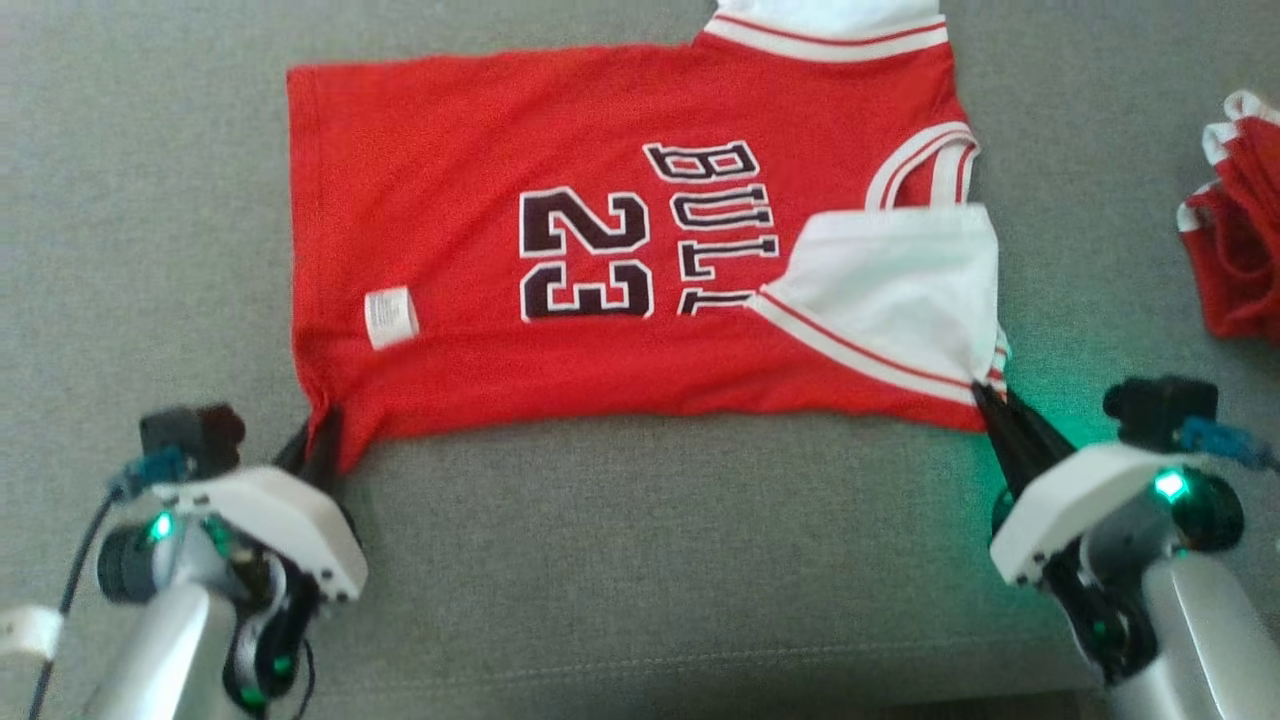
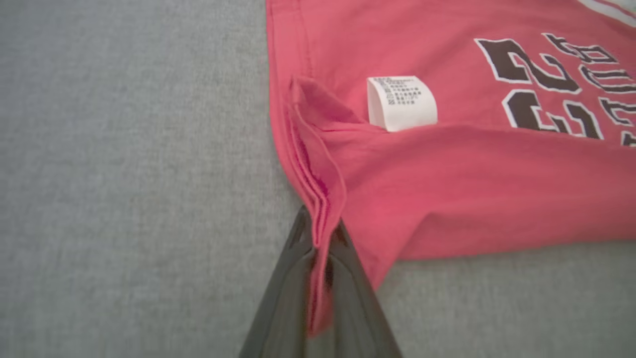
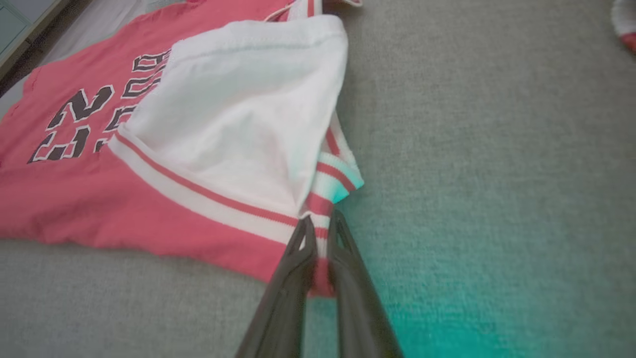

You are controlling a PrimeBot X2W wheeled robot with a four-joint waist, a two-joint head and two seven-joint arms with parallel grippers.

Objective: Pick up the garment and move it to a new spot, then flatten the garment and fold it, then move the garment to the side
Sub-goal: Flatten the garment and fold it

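Red jersey lies mostly flat on the grey surface. Left tool is pinched tight on its near hem corner, right tool clamped on the striped sleeve corner. Another red garment sits off to the right, well apart.

On the jersey, the far sleeve is cut off by the head view's top edge, and the folded-over near sleeve hides the end of the lettering. The label print is too small to read. The red cloth heap on the right is cropped by the frame edge.
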